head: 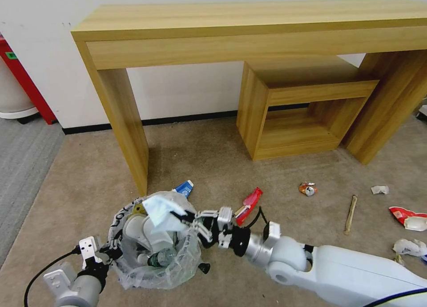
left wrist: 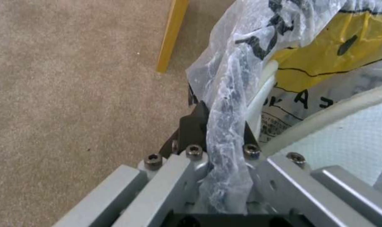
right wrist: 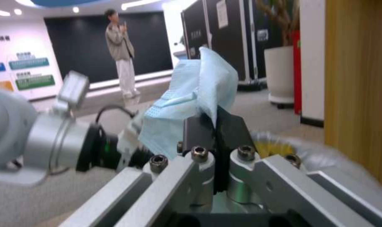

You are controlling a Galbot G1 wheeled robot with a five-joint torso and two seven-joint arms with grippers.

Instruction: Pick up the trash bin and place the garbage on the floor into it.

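Observation:
The trash bin [head: 133, 271], lined with a crinkly plastic bag, is held at its near left rim by my left gripper [head: 106, 253], shut on the bagged rim [left wrist: 228, 94]. White slippers [head: 144, 233] and a green-label bottle [head: 162, 257] lie inside it. Above the bin's opening, my right gripper [head: 183, 218] is shut on the pale blue mask [head: 161, 213]; the right wrist view shows the mask [right wrist: 186, 101] pinched between the black pads [right wrist: 199, 130]. On the beige floor [head: 213, 165] lie a blue-white carton [head: 184, 188], red wrapper [head: 249, 204], crushed can [head: 307, 189], wooden stick [head: 350, 214] and crumpled paper [head: 380, 189].
A wooden desk leg [head: 129, 133] stands just behind the bin, and a low wooden shelf unit [head: 293, 116] sits under the desk. Another red wrapper [head: 407, 217] and white scraps [head: 409, 247] lie at far right. A grey carpet strip [head: 22, 165] runs along the left.

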